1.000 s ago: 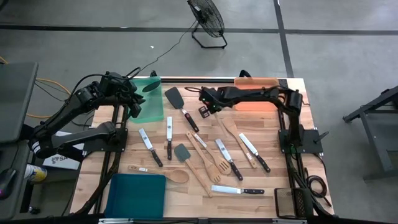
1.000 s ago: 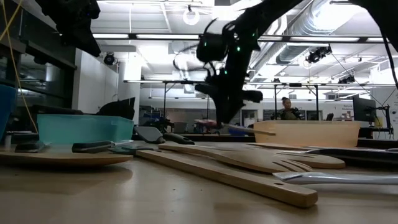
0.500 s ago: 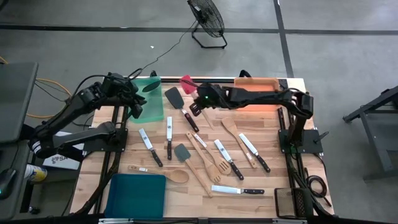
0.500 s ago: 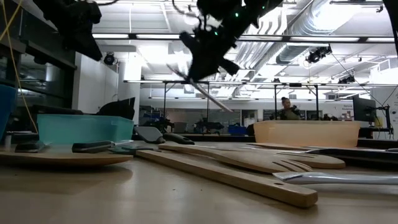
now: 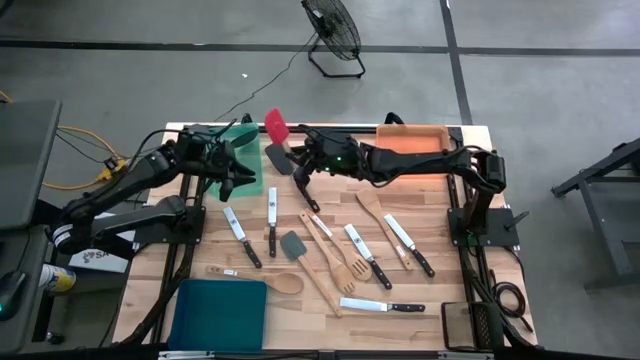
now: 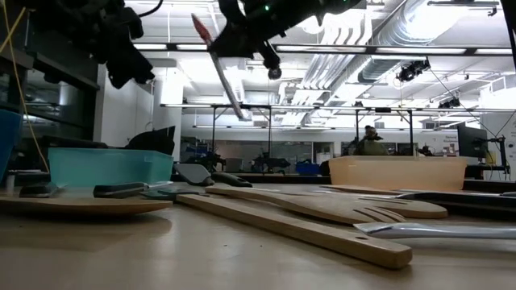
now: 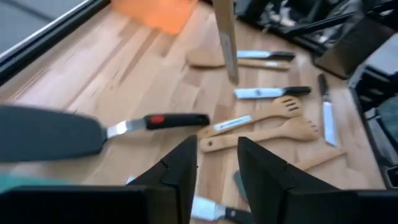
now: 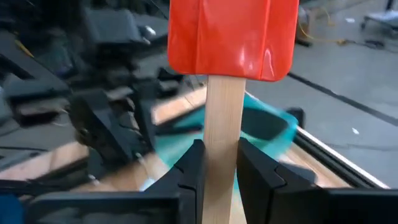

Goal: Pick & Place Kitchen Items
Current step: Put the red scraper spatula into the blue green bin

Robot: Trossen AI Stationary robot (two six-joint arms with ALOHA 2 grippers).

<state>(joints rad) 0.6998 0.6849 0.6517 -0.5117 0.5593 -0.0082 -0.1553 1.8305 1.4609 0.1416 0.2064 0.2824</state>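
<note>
Red-headed spatula [image 5: 275, 128] with a pale wooden handle is up off the table, clamped between my right gripper [image 5: 300, 158] fingers; in the right wrist view the handle sits squeezed between both fingers [image 8: 189, 171] with the red head [image 8: 231, 37] above them. I see it over the far edge of the wooden table [image 5: 440, 290], just beside the green tray [image 5: 240, 160]. My left gripper [image 5: 228, 168] hovers over that green tray with its fingers [image 7: 180, 171] slightly apart and nothing between them. On the table lie the black spatula [image 5: 283, 162], black-handled knives [image 5: 270, 218], wooden slotted turners [image 5: 340, 255] and a wooden spoon [image 5: 262, 280]. I also see the orange tray [image 5: 420, 135] and teal tray [image 5: 218, 315]
</note>
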